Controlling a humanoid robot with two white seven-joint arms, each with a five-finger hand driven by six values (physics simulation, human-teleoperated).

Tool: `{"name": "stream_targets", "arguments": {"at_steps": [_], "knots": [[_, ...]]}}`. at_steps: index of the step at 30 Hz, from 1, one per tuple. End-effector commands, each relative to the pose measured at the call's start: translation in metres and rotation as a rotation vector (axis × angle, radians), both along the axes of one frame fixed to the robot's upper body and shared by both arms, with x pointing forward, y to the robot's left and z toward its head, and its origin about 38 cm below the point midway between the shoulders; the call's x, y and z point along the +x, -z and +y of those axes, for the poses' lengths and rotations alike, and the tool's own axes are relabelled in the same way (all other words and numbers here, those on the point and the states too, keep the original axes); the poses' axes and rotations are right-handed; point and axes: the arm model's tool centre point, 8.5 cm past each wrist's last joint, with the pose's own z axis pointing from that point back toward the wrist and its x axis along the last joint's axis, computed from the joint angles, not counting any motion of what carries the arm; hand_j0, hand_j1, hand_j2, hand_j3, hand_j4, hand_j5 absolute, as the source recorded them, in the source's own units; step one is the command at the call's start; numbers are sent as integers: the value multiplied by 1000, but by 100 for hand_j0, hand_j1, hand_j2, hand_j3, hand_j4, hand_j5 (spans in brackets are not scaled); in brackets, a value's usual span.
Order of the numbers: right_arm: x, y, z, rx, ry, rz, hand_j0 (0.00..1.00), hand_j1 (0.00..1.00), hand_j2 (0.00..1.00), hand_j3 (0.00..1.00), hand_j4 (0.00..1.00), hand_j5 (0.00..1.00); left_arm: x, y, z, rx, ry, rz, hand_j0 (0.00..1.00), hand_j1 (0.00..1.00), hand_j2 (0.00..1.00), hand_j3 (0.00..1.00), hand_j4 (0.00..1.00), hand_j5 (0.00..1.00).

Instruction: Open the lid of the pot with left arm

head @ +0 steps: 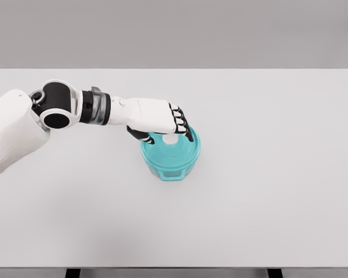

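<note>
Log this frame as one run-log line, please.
left hand: over pot lid, fingers open at white knob | lid: on teal pot | right arm: out of view | table: white

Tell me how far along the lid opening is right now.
Done: the left hand has reached the teal pot on the white table. In hand: its fingers are still open over the white knob on the lid. Left: lifting, since the lid looks seated on the pot. The right arm is out of view.

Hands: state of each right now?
Left hand: fingers open over the lid knob; no grasp yet.
Right hand: not in view.
</note>
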Motion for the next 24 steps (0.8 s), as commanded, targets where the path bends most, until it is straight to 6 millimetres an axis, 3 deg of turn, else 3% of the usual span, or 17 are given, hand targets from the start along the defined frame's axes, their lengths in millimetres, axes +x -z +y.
{"name": "stream_targets", "arguments": {"at_steps": [1, 9, 17, 19, 24], "knots": [[0, 0, 0, 0, 0, 0, 100, 100, 100, 100, 100, 100, 0, -1, 0, -4, -3, 2, 80, 80, 80, 80, 80, 80], [0, 0, 0, 0, 0, 0, 100, 100, 100, 100, 100, 100, -2, 7, -2, 9, 5, 15, 76, 76, 76, 76, 76, 76], [0, 0, 0, 0, 0, 0, 100, 100, 100, 100, 100, 100, -3, 6, -2, 9, 7, 15, 59, 59, 59, 59, 59, 59], [0, 0, 0, 0, 0, 0, 100, 100, 100, 100, 100, 100, -3, 6, -2, 9, 7, 15, 49, 49, 49, 49, 49, 49], [0, 0, 0, 0, 0, 0, 100, 100, 100, 100, 100, 100, -2, 6, -2, 10, 6, 13, 42, 42, 42, 42, 42, 42]]}}
